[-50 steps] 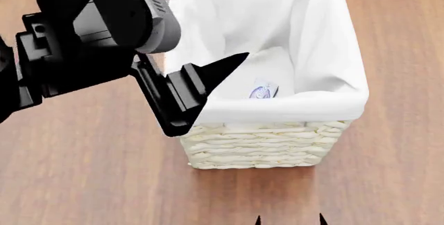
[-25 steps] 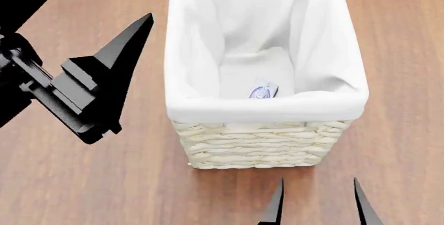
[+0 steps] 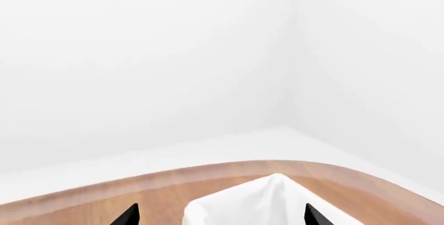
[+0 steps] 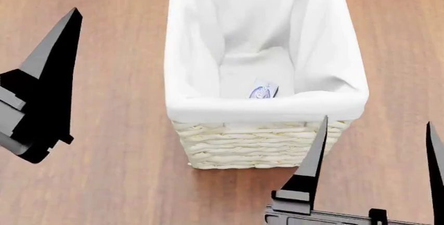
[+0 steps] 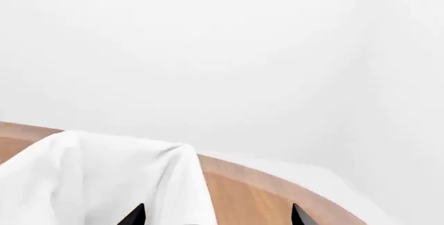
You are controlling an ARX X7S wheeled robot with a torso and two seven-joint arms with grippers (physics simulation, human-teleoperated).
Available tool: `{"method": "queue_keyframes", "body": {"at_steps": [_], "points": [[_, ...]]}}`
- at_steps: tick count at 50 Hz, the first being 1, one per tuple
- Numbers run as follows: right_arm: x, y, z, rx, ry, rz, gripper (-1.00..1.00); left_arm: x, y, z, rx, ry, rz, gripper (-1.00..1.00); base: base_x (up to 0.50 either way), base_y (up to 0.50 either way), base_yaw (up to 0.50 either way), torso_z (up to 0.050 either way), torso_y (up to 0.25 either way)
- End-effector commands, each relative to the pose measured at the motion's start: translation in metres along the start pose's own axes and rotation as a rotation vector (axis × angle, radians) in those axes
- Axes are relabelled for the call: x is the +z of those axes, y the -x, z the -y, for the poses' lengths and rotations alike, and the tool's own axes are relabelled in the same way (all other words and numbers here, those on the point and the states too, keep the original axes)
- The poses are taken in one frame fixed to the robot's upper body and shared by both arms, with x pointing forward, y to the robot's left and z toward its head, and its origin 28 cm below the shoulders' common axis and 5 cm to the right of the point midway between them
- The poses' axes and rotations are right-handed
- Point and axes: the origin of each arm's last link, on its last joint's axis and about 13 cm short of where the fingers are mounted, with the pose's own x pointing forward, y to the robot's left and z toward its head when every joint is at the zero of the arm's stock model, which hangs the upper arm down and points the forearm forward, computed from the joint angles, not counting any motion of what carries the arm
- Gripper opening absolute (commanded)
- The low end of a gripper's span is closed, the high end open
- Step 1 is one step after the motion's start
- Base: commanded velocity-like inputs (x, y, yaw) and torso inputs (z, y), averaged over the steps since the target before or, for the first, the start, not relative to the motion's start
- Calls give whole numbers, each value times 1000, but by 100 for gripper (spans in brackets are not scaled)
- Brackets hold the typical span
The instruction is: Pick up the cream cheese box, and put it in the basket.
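Left gripper point(image 4: 45, 87) has withdrawn clear of basket point(image 4: 263, 142), holding nothing, spread unclear. Cream cheese box point(image 4: 263, 90) lies inside. Right gripper point(image 4: 378, 147) risen, wide. Placement looks done.

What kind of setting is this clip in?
Likely a bare simulated test room: a rounded wooden table against plain white walls, with only a lined wicker basket on it, the cream cheese box inside.

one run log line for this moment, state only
cream cheese box: in basket | left end effector: open, empty | right end effector: open, empty
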Motion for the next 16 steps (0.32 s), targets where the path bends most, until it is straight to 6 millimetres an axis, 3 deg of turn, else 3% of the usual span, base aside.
{"method": "queue_keyframes", "body": {"at_steps": [1,16], "points": [[39,-3,14,-46,5,124,100,3,15,6,50,-8,47,100,0,0,0,0,0],[70,3,32,-92,-11,242,100,30,36,21,96,-68,176,100,0,0,0,0,0]]}}
